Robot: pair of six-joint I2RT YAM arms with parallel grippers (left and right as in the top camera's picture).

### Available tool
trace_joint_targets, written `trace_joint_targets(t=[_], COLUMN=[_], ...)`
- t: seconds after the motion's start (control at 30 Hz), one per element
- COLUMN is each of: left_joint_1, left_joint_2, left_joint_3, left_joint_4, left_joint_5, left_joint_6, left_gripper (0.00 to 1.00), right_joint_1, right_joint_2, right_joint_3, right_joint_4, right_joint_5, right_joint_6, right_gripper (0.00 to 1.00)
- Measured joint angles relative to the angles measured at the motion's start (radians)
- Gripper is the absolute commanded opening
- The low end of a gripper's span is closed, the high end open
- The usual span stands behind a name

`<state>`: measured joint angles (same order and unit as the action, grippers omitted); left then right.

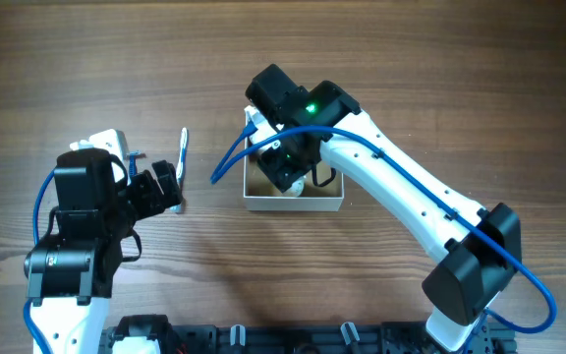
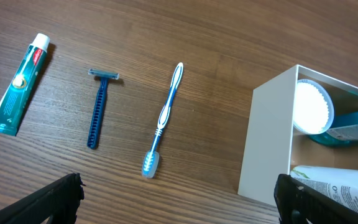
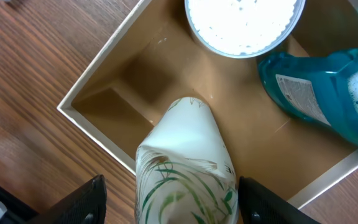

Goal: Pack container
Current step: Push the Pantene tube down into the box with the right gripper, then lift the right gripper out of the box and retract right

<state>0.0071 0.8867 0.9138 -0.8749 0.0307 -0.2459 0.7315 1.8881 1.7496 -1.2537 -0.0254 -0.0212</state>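
Observation:
The container (image 1: 293, 204) is a white-walled box with a tan inside (image 3: 142, 74); it also shows in the left wrist view (image 2: 269, 143). In it lie a round white jar (image 3: 244, 22), a teal bottle (image 3: 322, 93) and a white tube with green leaves (image 3: 185, 174). My right gripper (image 3: 176, 205) hangs over the box (image 1: 293, 172); it is open, with the white tube between its fingers and a gap at the left finger. My left gripper (image 2: 182, 208) is open and empty above the table, left of the box (image 1: 170, 187).
On the wooden table left of the box lie a blue and white toothbrush (image 2: 165, 118), a dark blue razor (image 2: 98, 109) and a teal toothpaste tube (image 2: 17, 84). The toothbrush also shows in the overhead view (image 1: 182, 152).

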Motion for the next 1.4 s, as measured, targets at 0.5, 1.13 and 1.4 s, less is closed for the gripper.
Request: trace_joint_targets(t=[0.5,1.13,1.4], left_joint_1=[0.0,0.0,0.0], left_joint_2=[0.0,0.0,0.0], left_joint_3=[0.0,0.0,0.0], left_joint_4=[0.0,-0.001,-0.001], left_joint_5=[0.0,0.0,0.0], left_joint_6=[0.0,0.0,0.0], left_gripper=[1.0,1.0,1.0], right_joint_1=[-0.03,-0.155,-0.223], right_joint_2=[-0.003,-0.003,-0.003], right_joint_3=[0.0,-0.003,-0.003], right_joint_4=[-0.019,0.042,0.039], right_joint_5=[0.025,0.101,0.107], right_joint_6=[0.011,0.384,0.352], right_gripper=[0.04,0.04,0.04])
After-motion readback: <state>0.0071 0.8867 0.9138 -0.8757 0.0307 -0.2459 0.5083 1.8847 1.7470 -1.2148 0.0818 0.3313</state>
